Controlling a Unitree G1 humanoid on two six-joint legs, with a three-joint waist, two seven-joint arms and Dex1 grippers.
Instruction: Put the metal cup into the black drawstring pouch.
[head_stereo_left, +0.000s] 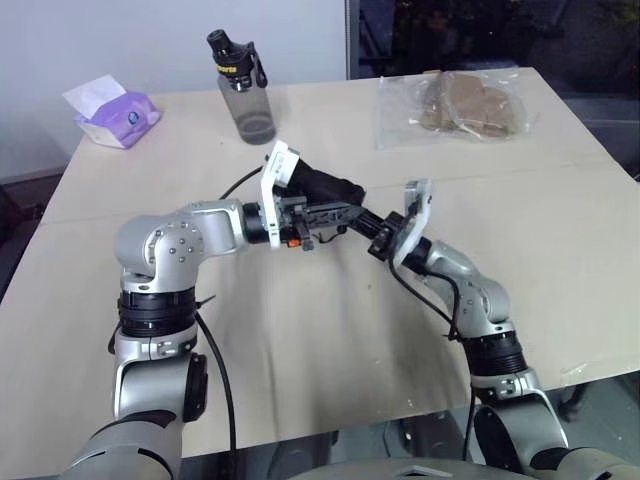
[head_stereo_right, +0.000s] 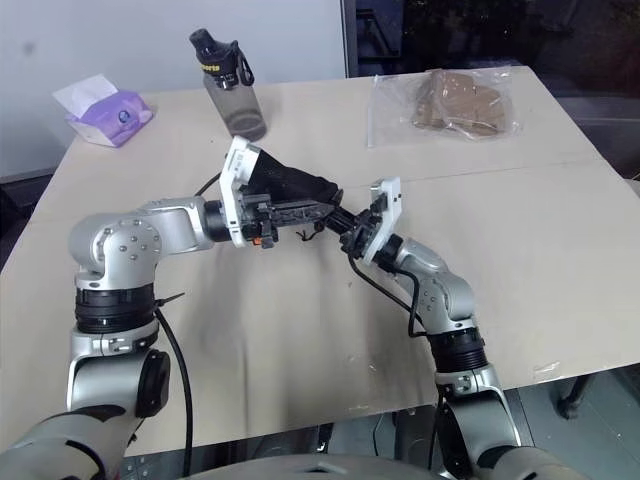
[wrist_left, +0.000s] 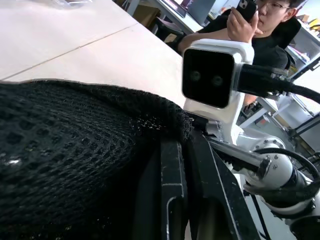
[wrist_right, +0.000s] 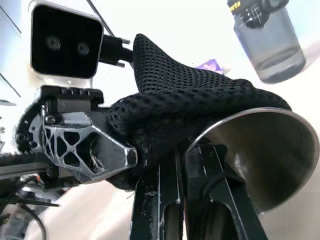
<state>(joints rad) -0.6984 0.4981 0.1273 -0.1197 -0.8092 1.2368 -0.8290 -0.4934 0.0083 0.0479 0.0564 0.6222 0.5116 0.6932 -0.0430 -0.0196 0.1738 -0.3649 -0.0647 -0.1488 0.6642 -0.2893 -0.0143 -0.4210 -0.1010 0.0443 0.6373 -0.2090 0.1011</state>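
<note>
1. Two hands meet above the middle of the desk, both raised clear of its surface, with the black drawstring pouch stretched between them.
2. Left hand: closed tight, its fingers pinching the pouch's mesh at the mouth; the fabric bulges just beside its fingers in the left wrist view.
3. Right hand: also closed tight, gripping the opposite edge of the pouch's mouth, cord side.
4. Metal cup: its shiny side shows partly wrapped by the black mesh, one part of it still bare, so I judge it only part-way in.
5. To do this step well, keep both pinches firm and on opposite lips, so the mouth stays taut.
6. Tilt the mouth upward so the cup slides toward the pouch's closed end; gentle shakes help.
7. Avoid pulling the hands apart hard: thin mesh could slip from a pinch and drop the cup onto the desk.
8. Keep clear of the water bottle near the far edge.
</note>
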